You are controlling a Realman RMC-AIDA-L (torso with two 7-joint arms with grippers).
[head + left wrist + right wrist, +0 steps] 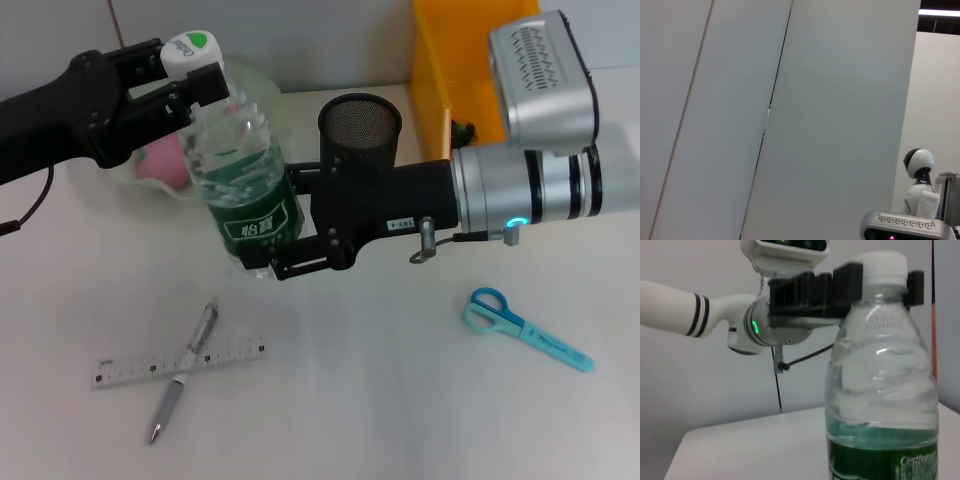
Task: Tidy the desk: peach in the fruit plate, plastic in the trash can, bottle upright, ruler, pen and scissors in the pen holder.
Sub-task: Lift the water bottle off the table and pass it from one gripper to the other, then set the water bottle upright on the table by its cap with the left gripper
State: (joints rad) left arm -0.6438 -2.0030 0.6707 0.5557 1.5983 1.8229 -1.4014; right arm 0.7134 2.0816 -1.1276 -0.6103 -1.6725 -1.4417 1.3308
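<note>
A clear water bottle (240,150) with a green label and white cap is held tilted in the air above the desk. My left gripper (190,62) is shut on its cap; the right wrist view shows its black fingers (805,287) on either side of the cap of the bottle (880,390). My right gripper (262,235) is shut on the bottle's labelled lower body. The pink peach (160,165) lies in the pale fruit plate (262,88) behind the bottle. The ruler (120,372) and pen (185,368) lie crossed at the front left. The blue scissors (525,328) lie at the right. No plastic shows.
The black mesh pen holder (360,125) stands just behind my right arm. A yellow bin (450,70) stands at the back right. The left wrist view shows only wall panels, a distant white robot (920,185) and my right arm's silver camera.
</note>
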